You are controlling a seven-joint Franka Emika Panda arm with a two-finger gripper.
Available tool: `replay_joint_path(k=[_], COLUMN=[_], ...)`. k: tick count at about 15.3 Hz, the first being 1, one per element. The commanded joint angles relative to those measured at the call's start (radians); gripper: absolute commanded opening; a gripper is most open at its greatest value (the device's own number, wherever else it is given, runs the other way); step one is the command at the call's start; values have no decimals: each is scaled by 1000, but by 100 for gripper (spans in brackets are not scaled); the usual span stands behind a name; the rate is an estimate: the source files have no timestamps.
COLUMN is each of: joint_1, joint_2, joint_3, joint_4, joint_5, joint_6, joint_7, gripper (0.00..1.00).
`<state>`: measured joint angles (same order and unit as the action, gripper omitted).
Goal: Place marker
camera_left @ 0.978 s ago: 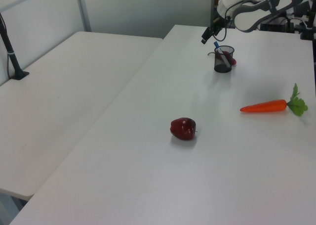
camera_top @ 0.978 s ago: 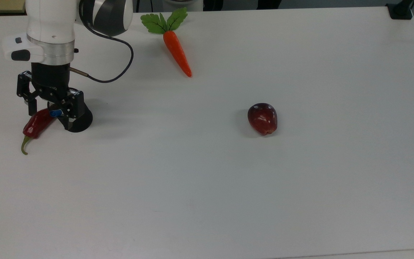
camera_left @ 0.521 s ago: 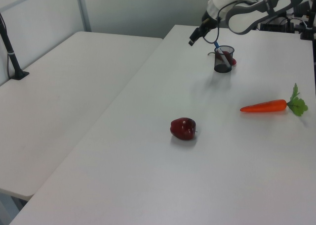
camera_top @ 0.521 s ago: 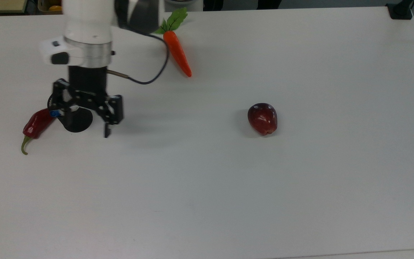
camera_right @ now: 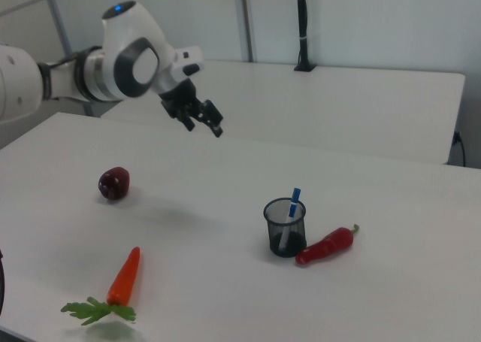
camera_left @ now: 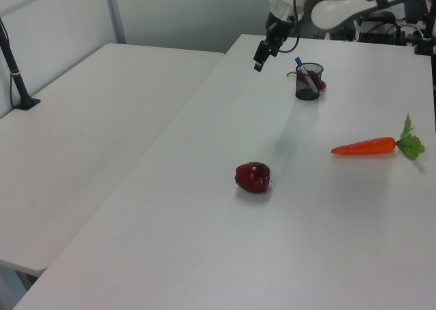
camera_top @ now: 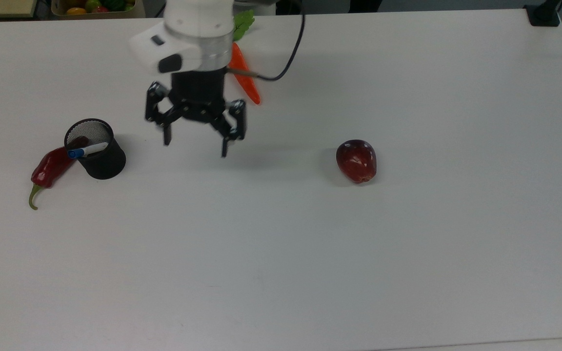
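Marker stood tilted in mesh cup, chilli laid touching cup, gripper held spread wide, empty, above table.

Lab: robot arm, bare white tables, partition walls.

no legible text or labels

The gripper's arm hides the carrot top — the marker sits half-hidden in the mesh cup.
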<state>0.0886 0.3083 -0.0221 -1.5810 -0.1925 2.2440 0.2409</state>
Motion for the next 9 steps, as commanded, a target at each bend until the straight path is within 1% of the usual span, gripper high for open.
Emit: replay_joint_path(k=[1,3,5,7,9], joint_1=[48,49,49,49,48], joint_2=[-92,-141,-190,-233,-267], joint_3=[-4,-2,-2,-2,-4], joint_4=[1,1,-4,-8,-22], joint_5=[30,89,131,137,136], joint_6=[-193,-271,-372,-492,-555], joint_7=[3,-38,-133,-192,-198], gripper=[100,100,100,100,100])
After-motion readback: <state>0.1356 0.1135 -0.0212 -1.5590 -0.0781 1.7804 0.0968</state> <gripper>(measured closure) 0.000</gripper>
